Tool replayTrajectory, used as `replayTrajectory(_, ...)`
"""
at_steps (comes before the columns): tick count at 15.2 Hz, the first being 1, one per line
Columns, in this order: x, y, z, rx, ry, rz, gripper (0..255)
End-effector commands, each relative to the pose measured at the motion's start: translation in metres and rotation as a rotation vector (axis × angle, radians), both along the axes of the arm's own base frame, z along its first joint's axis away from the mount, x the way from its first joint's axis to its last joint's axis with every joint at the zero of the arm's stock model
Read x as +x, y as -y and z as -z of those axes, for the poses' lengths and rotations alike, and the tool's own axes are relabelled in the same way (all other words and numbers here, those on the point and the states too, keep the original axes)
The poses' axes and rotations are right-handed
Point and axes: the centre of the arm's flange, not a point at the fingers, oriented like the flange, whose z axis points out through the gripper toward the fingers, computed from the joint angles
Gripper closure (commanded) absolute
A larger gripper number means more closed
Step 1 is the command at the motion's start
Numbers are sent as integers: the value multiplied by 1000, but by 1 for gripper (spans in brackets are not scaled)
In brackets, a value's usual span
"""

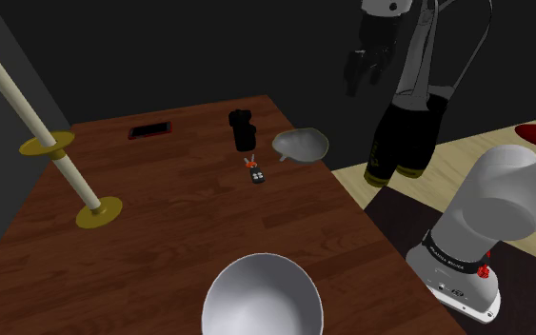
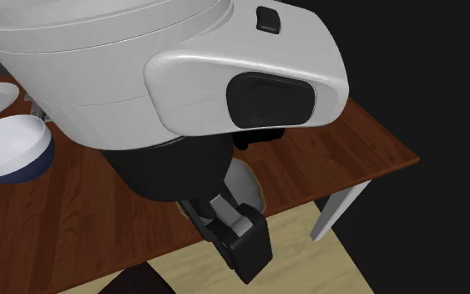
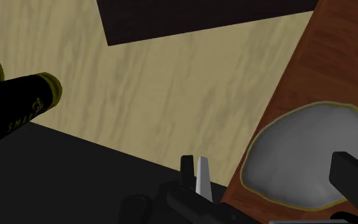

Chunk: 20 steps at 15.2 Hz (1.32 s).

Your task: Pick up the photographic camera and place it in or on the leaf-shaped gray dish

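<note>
Tableware sat nearest: a pale round bowl (image 1: 261, 297) at the near edge of the wooden desk (image 1: 161, 247), with a long cream candle (image 1: 13, 95) leaning in gold holders toward the shoulder view's left. Further in lay a small dark gadget (image 1: 255, 172) with orange marks. Just behind it stood the black camera (image 1: 243, 130), upright and untouched, just beside the leaf-shaped gray dish (image 1: 301, 145) on that view's left, with a narrow gap between them. A dark flat slab (image 1: 149, 130) lay at the far edge. Beyond and well above all this hung the hand (image 1: 361, 68), its fingers spread with nothing between them. The wrist view looked past them at the dish and the desk's edge, so the hand seemed to sit over the dish rather than the camera. The step in hand was judged to be the reach. Doing it well would have meant sliding across until the camera was centred between the fingers, then descending straight with the fingers wide, clear of dish rim and gadget, and closing only once low around the body.
</note>
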Motion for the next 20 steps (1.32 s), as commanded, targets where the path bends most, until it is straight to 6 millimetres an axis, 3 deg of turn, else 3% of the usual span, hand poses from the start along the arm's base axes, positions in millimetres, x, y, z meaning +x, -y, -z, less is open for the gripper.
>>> replayTrajectory(1,0,0,0,0,0,0,0)
replayTrajectory(20,202,-126,76,-17,38,179,0)
